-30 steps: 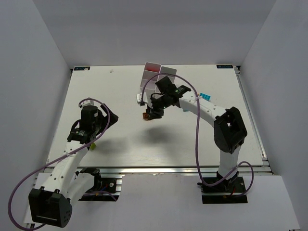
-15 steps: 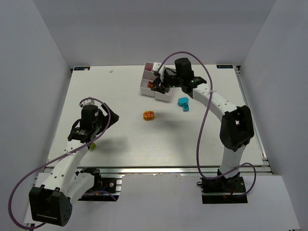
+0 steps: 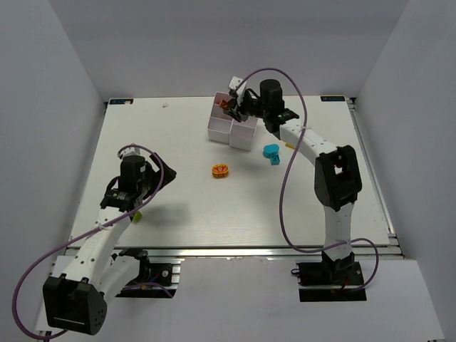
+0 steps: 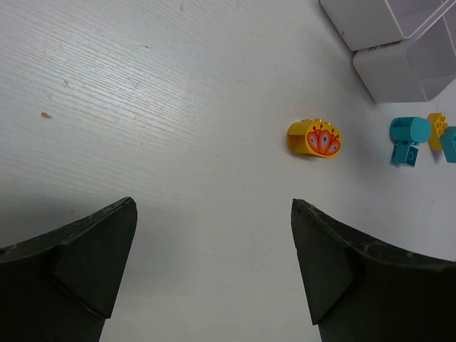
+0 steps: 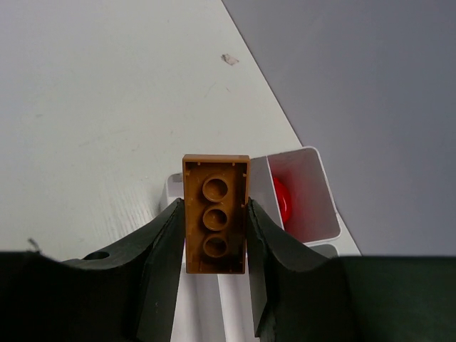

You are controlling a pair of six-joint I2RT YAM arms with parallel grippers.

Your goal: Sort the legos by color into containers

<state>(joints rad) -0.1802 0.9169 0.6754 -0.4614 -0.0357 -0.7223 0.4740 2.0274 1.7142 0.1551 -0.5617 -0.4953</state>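
My right gripper (image 5: 214,235) is shut on an orange-brown brick (image 5: 215,214), its hollow underside toward the camera, held above the white bins (image 5: 313,206). In the top view that gripper (image 3: 231,108) hangs over the bins (image 3: 219,130) at the far middle of the table. One bin holds a red brick (image 5: 282,201). A yellow brick with a red pattern (image 3: 221,170) lies on the table, also in the left wrist view (image 4: 314,138). Cyan bricks (image 3: 271,152) lie right of the bins, with a yellow one (image 4: 436,130) beside them. My left gripper (image 4: 214,235) is open and empty, low at the left (image 3: 142,187).
A lime brick (image 3: 137,214) lies by the left arm. The grey enclosure walls stand round the table. The table's near edge is a metal rail (image 3: 235,251).
My right gripper has carried the orange-brown brick from the middle of the table up and back to above the bins. The yellow patterned brick stayed on the table. The left arm has not moved.
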